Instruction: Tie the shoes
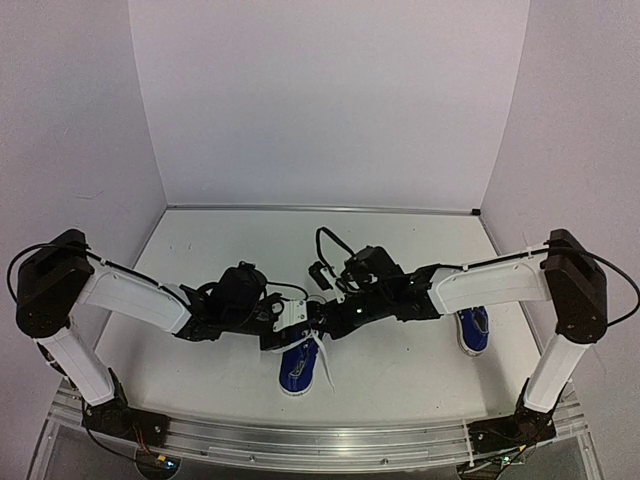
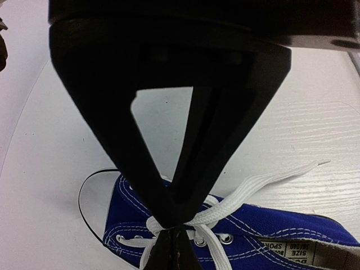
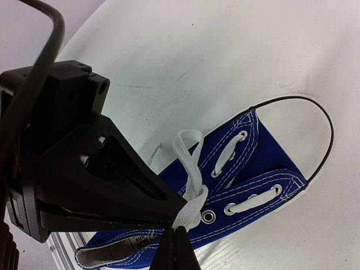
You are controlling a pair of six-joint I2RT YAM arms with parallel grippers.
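Blue canvas sneaker lies on the desk, long axis running near-to-far, directly under the left tool and right tool, each pressed together pinching its white lace above the eyelets.

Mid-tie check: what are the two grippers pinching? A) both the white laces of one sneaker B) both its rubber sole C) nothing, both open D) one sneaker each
A: the wrist views show the left gripper and the right gripper each shut on the white laces above the eyelets of the blue sneaker.
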